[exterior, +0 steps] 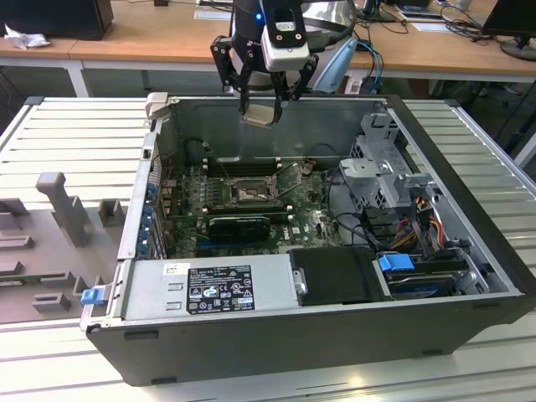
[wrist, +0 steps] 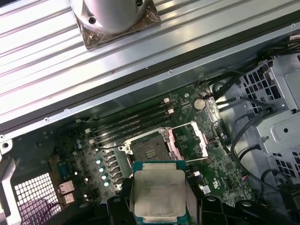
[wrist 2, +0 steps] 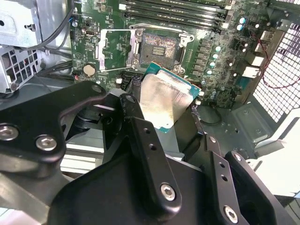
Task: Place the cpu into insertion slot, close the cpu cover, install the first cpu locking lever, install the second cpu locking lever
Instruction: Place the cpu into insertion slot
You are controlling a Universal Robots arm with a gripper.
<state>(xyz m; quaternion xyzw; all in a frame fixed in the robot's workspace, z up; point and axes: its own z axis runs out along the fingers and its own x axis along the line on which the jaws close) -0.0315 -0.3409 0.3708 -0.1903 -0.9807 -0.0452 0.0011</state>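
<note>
My gripper [exterior: 259,107] hangs above the back rim of the open computer case, shut on the cpu [exterior: 258,115]. The cpu [wrist: 158,193] is a pale silvery square chip on a green edge, clamped between black fingers [wrist 2: 140,126]; its metal face [wrist 2: 164,99] is tilted in the second wrist view. Well below it, the insertion slot [exterior: 249,192] lies bare in the green motherboard, seen as a dark square socket [wrist: 150,149] [wrist 2: 160,47]. The cpu cover [wrist: 191,139] [wrist 2: 112,50] stands swung open beside the socket.
Long black memory slots [wrist: 129,123] run beside the socket. A grey power supply [exterior: 209,289] fills the case front, and a metal drive cage [exterior: 385,172] with cables stands at the exterior view's right. A grey fixture [exterior: 59,205] sits on the slatted table outside the case.
</note>
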